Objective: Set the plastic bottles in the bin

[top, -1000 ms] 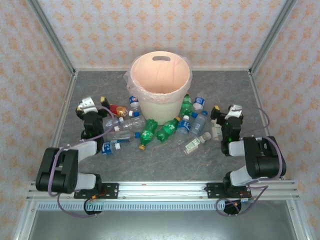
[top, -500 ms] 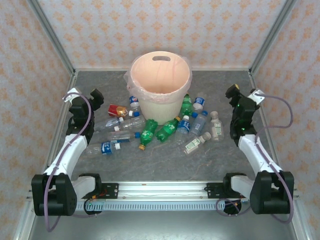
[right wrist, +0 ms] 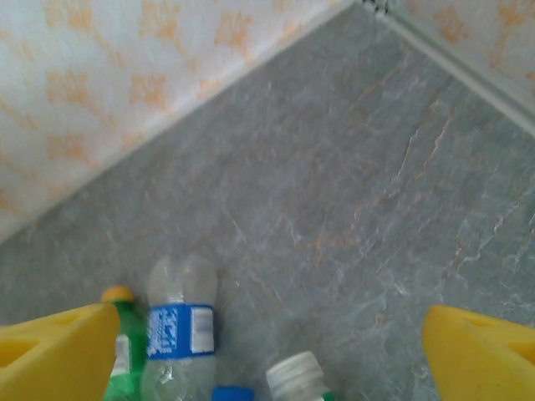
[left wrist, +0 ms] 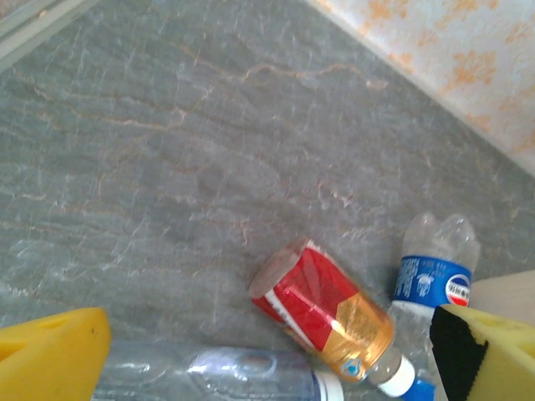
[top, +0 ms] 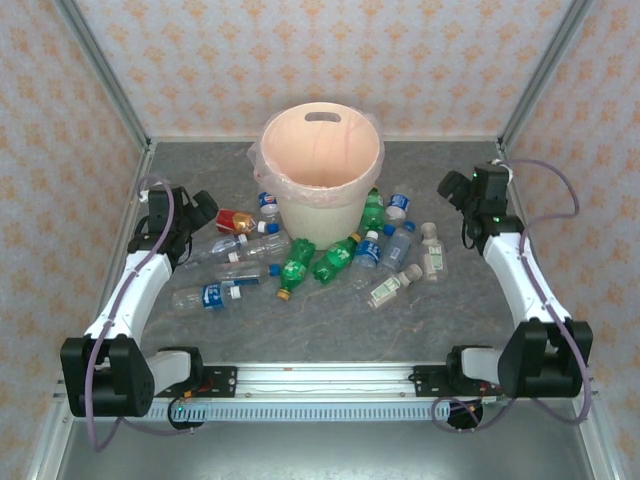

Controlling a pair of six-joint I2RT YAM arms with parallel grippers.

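Nothing binned yet, I reckon: bin (top: 322, 212) looks empty, plastic bottles (top: 297, 262) lie on bench (top: 300, 325) from its 3 through 6 to 9 o'clock. My left tool (top: 198, 207) and right tool (top: 456, 186) both wide, empty.

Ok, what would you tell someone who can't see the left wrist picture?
A red-and-orange labelled bottle lies on its side on the grey table, with a blue-labelled clear bottle beside it and another clear bottle at the bottom edge. Two yellow fingers show at the bottom corners, wide apart.

Glossy plastic bottles (top: 298, 262) on matt stone-look table (top: 320, 330)
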